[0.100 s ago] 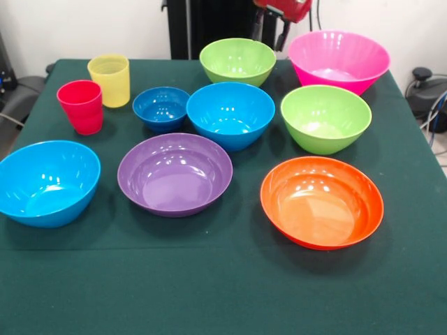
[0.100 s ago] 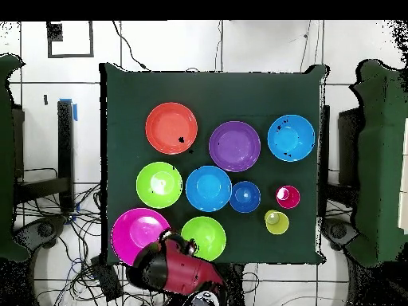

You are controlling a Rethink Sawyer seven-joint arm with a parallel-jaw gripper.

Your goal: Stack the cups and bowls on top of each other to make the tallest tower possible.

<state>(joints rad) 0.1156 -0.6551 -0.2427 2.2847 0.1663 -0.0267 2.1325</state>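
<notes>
Standing on the green bench (image 1: 209,293), every bowl and cup was upright, apart from its neighbours, and empty; nothing was stacked. I took the middle light blue bowl (image 1: 230,114) as my mark. Just to its left sat the small dark blue bowl (image 1: 161,108), and further left the red cup (image 1: 81,106) with the yellow cup (image 1: 110,80) just behind it. Behind the mark stood a lime green bowl (image 1: 237,61); to its right, the second lime green bowl (image 1: 325,117); behind and to the right, the big pink bowl (image 1: 339,61). In front of the mark lay the wide purple bowl (image 1: 174,174), to the front right the wide orange bowl (image 1: 322,201), and far to the front left the other light blue bowl (image 1: 47,182), near the bench edge.

From the front only a scrap of the red arm (image 1: 283,8) showed at the top edge, behind the mark and between the far lime bowl and the pink one. From above, far more of the arm (image 2: 171,269) appeared, its red and black bulk overlapping the rim of the pink bowl (image 2: 137,233) at the bench edge. The front view let me see the claw itself, open and empty.
</notes>
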